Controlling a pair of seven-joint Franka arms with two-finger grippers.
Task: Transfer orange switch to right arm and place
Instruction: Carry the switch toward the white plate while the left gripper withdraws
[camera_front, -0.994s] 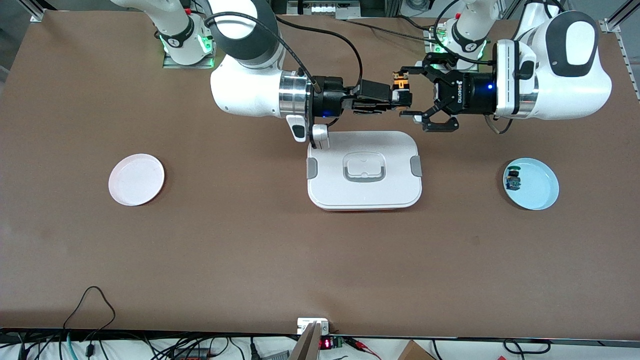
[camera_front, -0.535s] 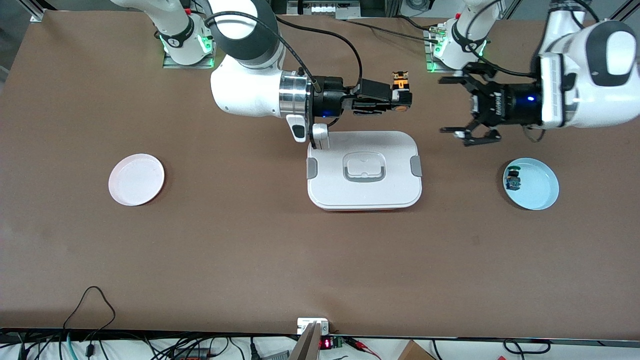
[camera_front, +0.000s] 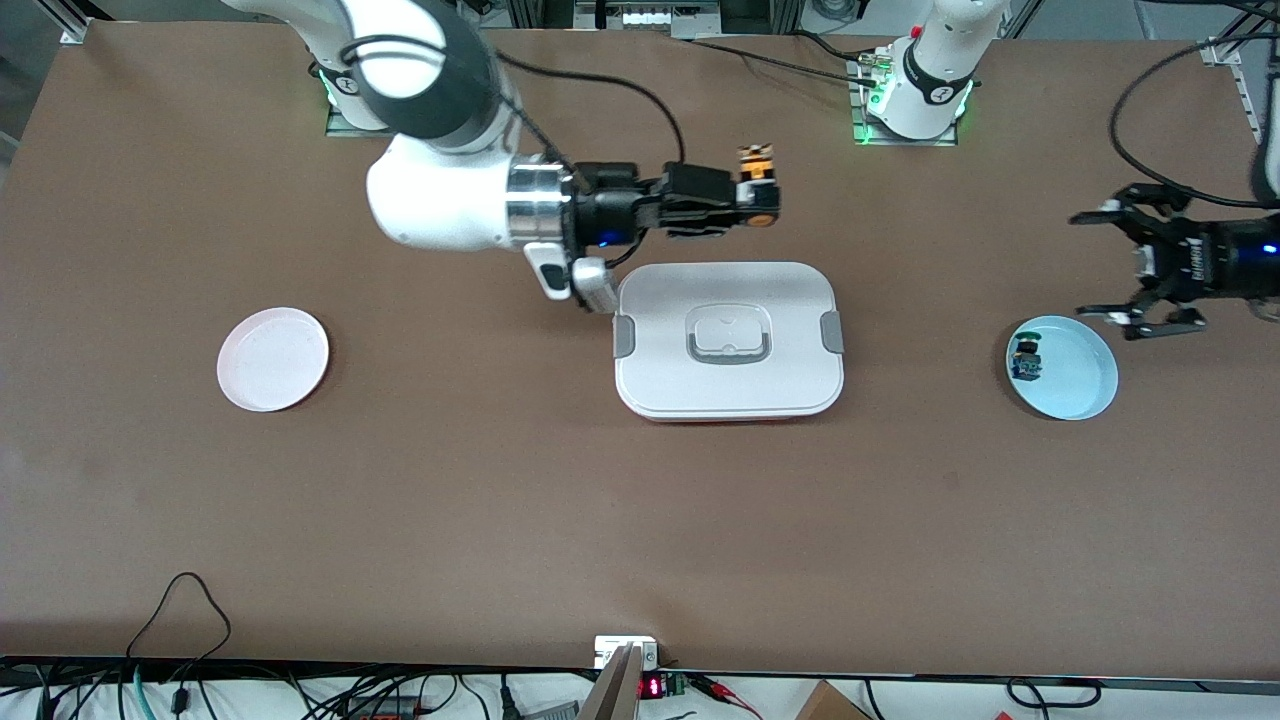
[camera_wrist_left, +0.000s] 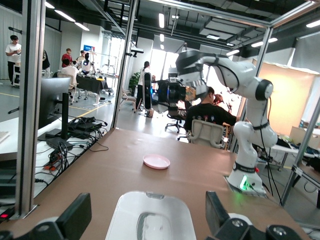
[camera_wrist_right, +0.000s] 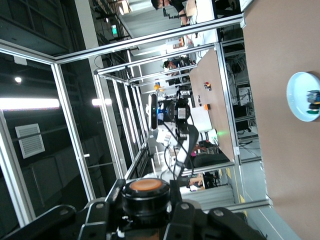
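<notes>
One orange switch (camera_front: 757, 186), a stubby black cylinder with a round orange cap and orange-tan body parts, sits clamped in the right gripper (camera_front: 752, 200) in the air, just past the white lidded box's (camera_front: 729, 340) edge toward the robots' bases. The left gripper (camera_front: 1112, 265), fingers spread apart, hovers beside the blue plate (camera_front: 1075, 385) at the left arm's end.

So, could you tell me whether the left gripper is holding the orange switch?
No, the left gripper is open and empty, and the right gripper holds the orange switch.
</notes>
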